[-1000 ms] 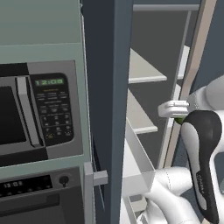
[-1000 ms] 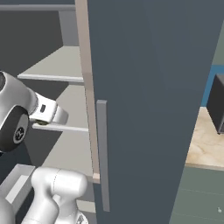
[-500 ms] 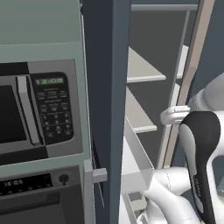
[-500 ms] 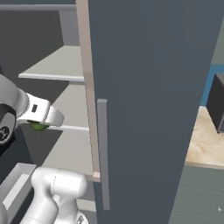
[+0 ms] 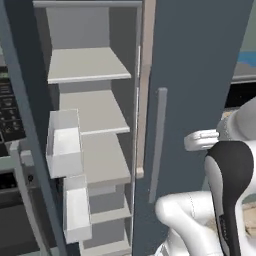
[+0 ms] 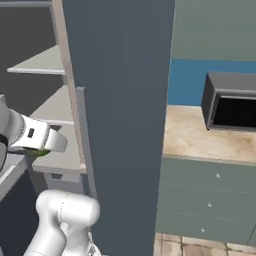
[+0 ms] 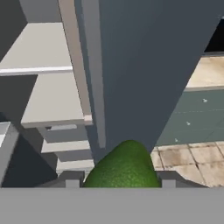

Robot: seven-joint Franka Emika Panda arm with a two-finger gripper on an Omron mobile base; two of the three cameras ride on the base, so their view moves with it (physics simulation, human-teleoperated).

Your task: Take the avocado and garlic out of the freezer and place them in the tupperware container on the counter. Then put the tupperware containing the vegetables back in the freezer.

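My gripper (image 7: 120, 182) is shut on the avocado (image 7: 124, 168), a dark green ball that bulges up between the two dark finger tips. From the right base view a sliver of the avocado (image 6: 43, 151) peeks out under the white hand, in front of the freezer's open compartment. The freezer (image 5: 200, 60) is a tall dark blue-grey unit with pale shelves (image 5: 95, 115), white door bins (image 5: 62, 145) and a long grey handle (image 5: 159, 140). To its right runs the beige counter (image 6: 200, 135). The garlic and the tupperware container are out of view.
A black box-like appliance (image 6: 232, 107) stands on the counter against the blue wall. Grey-green drawer fronts (image 6: 210, 200) sit below the counter, over a tiled floor (image 6: 200, 247). The oven column's control panel (image 5: 7, 115) shows at the far left.
The whole picture has shifted: the base has turned or driven rightward, bringing the counter into view and pushing the microwave out left. The hand still holds the avocado.
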